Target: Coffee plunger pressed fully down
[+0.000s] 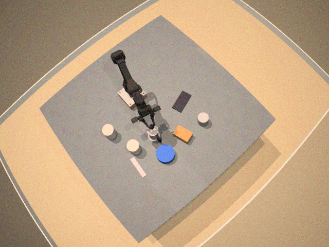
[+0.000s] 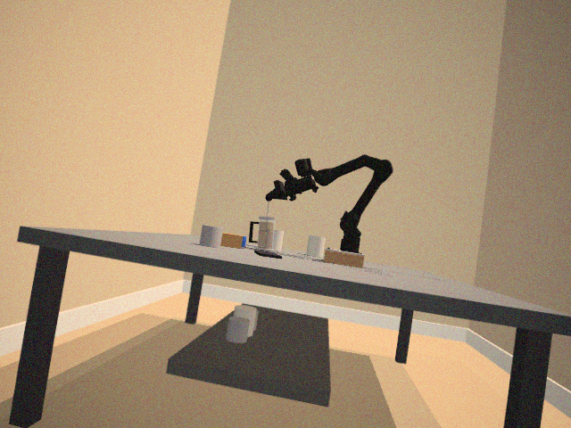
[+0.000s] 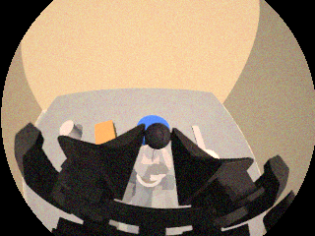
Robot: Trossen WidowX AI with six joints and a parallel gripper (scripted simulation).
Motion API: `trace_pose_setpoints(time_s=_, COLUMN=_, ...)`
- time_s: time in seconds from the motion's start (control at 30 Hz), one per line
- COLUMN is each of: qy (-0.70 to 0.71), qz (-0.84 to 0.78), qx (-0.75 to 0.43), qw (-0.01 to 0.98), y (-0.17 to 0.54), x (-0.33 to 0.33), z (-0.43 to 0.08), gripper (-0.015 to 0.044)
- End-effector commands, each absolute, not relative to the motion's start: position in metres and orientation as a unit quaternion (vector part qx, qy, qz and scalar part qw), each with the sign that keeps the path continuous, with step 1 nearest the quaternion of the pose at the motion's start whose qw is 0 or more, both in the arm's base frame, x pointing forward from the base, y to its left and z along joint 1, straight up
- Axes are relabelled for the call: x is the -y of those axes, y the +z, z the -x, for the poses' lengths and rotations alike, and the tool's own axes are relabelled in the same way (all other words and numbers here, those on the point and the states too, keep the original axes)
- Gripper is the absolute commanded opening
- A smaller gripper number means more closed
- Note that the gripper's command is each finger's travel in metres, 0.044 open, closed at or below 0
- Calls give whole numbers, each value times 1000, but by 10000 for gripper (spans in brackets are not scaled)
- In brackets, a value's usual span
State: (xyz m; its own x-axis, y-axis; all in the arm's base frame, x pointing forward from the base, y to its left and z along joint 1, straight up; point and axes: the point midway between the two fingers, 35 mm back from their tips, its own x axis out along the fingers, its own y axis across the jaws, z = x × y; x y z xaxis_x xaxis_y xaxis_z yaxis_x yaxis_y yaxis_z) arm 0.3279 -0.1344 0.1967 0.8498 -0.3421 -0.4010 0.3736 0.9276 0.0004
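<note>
The coffee press [image 1: 153,136] [image 2: 266,235] stands upright on the table, a clear beaker with a pale lid [image 2: 266,218] and a dark handle [image 1: 159,139] [image 2: 252,232] facing away from the arm. Its round black plunger knob [image 1: 151,126] [image 2: 268,197] [image 3: 157,137] stands above the lid, with a length of thin rod [image 2: 268,209] showing between them. My gripper [image 1: 151,125] [image 2: 269,196] [image 3: 157,129] is shut on the knob, one fingertip at each side of it. The wrist view shows part of the beaker below the knob; the plunger's lower end is hard to make out.
A blue disc [image 1: 165,153] [image 3: 154,119] lies just beyond the handle. An orange block [image 1: 182,133] [image 3: 105,132] and a dark slab [image 1: 181,101] lie to one side. Two cream cylinders [image 1: 108,129] [image 1: 132,145] and a white strip [image 1: 138,166] are on the other. A pinkish cylinder [image 1: 203,117] stands farther off.
</note>
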Motion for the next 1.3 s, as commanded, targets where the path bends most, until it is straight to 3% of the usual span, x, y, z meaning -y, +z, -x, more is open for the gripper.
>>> trace_pose_setpoints(time_s=0.0, qy=-186, qz=-50, qx=-242, qw=951, y=161, x=133, z=-323, gripper=123)
trace_pose_setpoints(time_s=1.27, qy=-186, qz=-50, qx=-241, qw=951, y=142, x=139, z=-343, gripper=123)
